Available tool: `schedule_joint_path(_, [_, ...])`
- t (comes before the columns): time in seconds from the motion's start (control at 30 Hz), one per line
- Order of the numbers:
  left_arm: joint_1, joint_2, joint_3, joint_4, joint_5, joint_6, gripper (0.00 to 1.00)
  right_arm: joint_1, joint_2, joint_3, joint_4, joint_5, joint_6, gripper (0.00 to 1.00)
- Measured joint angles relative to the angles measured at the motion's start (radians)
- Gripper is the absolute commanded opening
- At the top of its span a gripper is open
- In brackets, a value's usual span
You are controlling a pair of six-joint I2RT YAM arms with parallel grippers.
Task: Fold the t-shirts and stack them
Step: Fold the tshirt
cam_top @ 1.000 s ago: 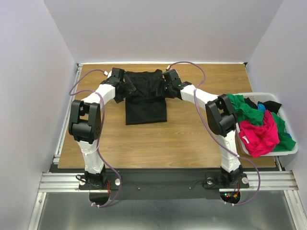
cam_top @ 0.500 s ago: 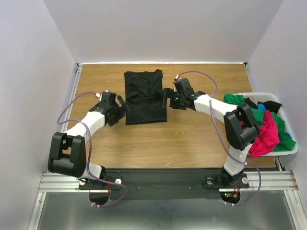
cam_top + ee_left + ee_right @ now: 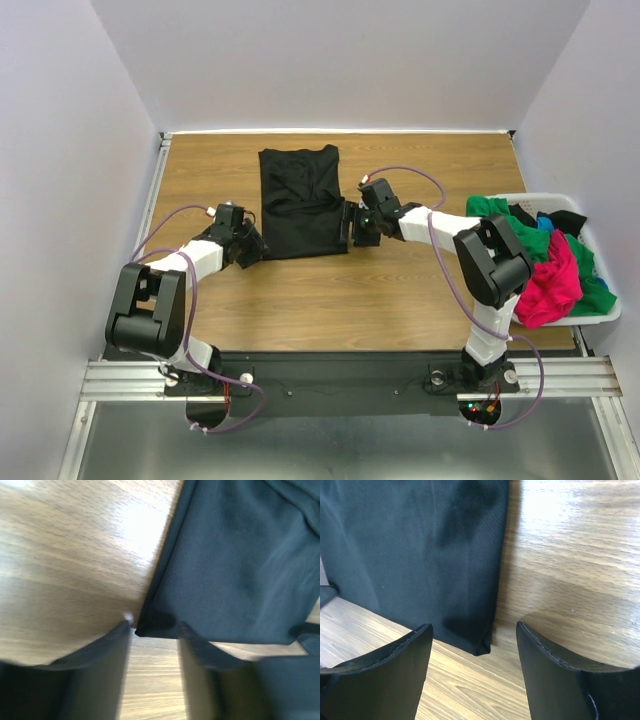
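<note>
A black t-shirt (image 3: 302,200) lies flat on the wooden table, folded into a long rectangle. My left gripper (image 3: 256,246) is low at its near left corner (image 3: 150,625); the jaws stand apart, with the corner just at their tips and bare wood between the fingers (image 3: 100,670). My right gripper (image 3: 347,228) is at the near right corner (image 3: 482,647), open wide, the corner between its fingers (image 3: 395,675) and touching neither. More t-shirts, green (image 3: 505,230), pink (image 3: 545,285), blue (image 3: 545,224) and black (image 3: 566,220), are heaped in the basket.
The white plastic basket (image 3: 592,314) stands at the table's right edge, overhanging it slightly. Purple cables loop from both arms above the table. White walls close in the back and both sides.
Both arms have come down from the shirt's far sides to its near corners. The left jaws have narrowed and the right jaws have narrowed slightly over the last half second.
</note>
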Motion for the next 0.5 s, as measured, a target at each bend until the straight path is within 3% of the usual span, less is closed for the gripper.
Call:
schedule_joint_path(0.13, [-0.002,0.022,-0.002,0.018,0.016,-0.002,0.25,0.000,0.007,0.000,0.011,-0.001,0.016,0.63])
schedule_joint_path(0.23, [-0.002,0.027,-0.014,0.030,0.023,-0.007,0.01,0.000,0.013,-0.002,0.024,-0.003,0.022,0.58])
schedule_joint_path(0.27, [-0.002,0.027,-0.016,0.032,0.027,-0.010,0.00,0.000,0.014,-0.003,0.026,-0.004,0.022,0.49])
schedule_joint_path(0.3, [-0.002,0.027,-0.017,0.033,0.028,-0.012,0.00,0.000,0.015,-0.005,0.028,-0.004,0.024,0.47])
schedule_joint_path(0.5, [-0.002,0.027,-0.021,0.043,0.033,-0.012,0.00,-0.001,0.014,-0.042,0.077,-0.019,0.051,0.47])
